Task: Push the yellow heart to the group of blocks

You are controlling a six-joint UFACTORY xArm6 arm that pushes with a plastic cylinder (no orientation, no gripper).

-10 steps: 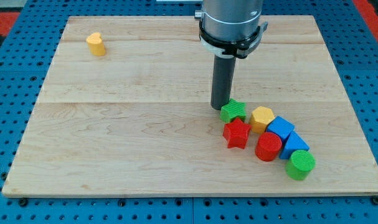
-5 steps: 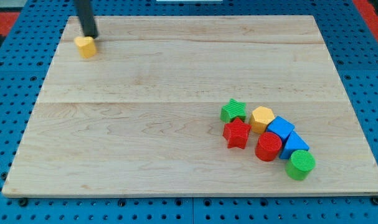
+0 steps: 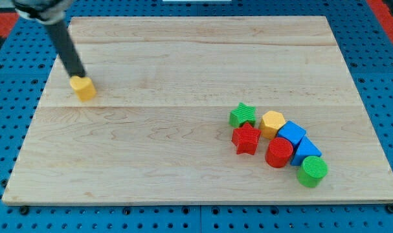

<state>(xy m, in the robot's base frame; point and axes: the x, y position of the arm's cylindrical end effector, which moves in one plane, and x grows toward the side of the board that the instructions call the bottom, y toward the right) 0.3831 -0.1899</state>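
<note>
Claw: none fitted on this arm, so no open or closed state can be read; the arm ends in a dark rod slanting down from the view's top left, and my tip [image 3: 76, 76] sits against the upper-left edge of the yellow heart [image 3: 83, 88]. Heart lies on the wooden tabletop [image 3: 151, 149], on its left side and a little above mid-height in the view. Group of blocks sits well apart from it, toward the view's lower right. Group contents: green star [image 3: 242, 115] at the upper left, red star [image 3: 247, 138] just below it, yellow hexagon [image 3: 272, 123] to the right of the green star, blue block [image 3: 291, 135] next right, red cylinder [image 3: 279, 153] below the hexagon, second blue block [image 3: 305, 151] beside it on the right, green cylinder [image 3: 311, 171] at the lower right end. Neighbouring blocks in the group look touching or nearly so. Tabletop rests on a blue pegboard [image 3: 8, 123].
</note>
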